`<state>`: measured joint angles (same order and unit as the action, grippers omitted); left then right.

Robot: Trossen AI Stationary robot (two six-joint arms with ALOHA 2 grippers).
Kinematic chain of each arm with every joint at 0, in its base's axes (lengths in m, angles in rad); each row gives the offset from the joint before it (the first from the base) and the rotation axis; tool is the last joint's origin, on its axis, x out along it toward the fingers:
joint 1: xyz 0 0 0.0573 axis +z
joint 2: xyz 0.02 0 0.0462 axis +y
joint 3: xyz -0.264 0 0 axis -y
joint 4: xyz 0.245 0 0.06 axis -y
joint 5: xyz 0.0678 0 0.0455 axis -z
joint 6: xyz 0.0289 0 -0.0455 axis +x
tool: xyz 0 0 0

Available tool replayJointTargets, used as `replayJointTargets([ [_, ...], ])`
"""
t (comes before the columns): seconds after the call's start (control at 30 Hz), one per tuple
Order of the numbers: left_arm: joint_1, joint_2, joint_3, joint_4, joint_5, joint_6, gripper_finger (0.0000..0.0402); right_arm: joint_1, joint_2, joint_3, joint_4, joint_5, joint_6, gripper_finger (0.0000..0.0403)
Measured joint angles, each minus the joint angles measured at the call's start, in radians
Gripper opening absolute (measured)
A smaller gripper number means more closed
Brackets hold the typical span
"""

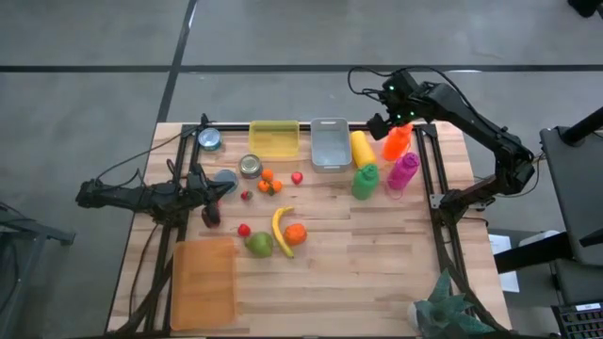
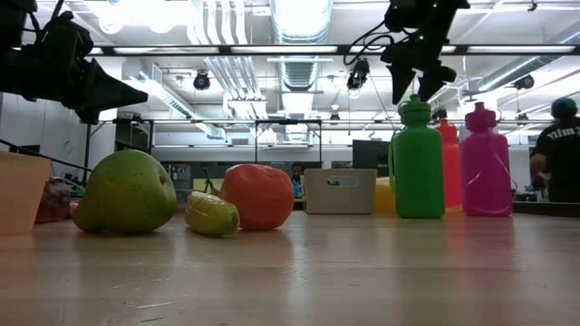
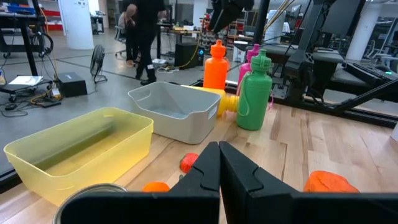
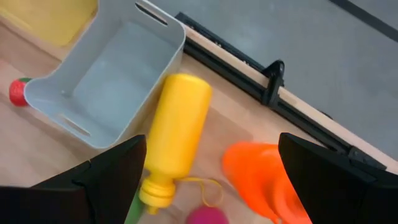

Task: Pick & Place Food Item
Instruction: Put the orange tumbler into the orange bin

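Right claw (image 1: 388, 121) hanging with fingers wide apart above the orange bottle (image 1: 397, 142), gripping nothing.

Left claw (image 1: 213, 215) is held well above the surface (image 1: 377, 264) at the left, fingers pressed together and empty. Nearest the front edge, an orange tray (image 1: 203, 282) is lying at the left; beyond it the pear (image 1: 259, 244), banana (image 1: 281, 231) and an orange fruit (image 1: 296, 234) are sitting in a group mid-surface, with small red and orange fruits and a can (image 1: 250, 166) further back. Farther on, the green bottle (image 1: 365, 180) and pink bottle (image 1: 402, 173) are standing upright, the yellow bottle (image 1: 362, 149) is lying on its side beside the grey bin (image 1: 330, 143), and the yellow bin (image 1: 274, 138) is sitting next to that along the far edge.
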<state>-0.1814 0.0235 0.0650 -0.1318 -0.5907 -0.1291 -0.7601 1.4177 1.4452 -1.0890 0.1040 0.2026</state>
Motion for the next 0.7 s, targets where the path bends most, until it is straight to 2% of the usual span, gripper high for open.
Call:
replayJointTargets([
  [0.43, 0.000, 0.000, 0.000, 0.000, 0.000, 0.000, 0.0000, 0.008, 0.003, 0.000, -0.001, -0.001, -0.053, 0.0361],
  [0.7, 0.000, 0.000, 0.000, 0.000, 0.000, 0.000, 0.0000, 0.007, 0.004, 0.000, -0.039, 0.027, 0.036, 0.0361],
])
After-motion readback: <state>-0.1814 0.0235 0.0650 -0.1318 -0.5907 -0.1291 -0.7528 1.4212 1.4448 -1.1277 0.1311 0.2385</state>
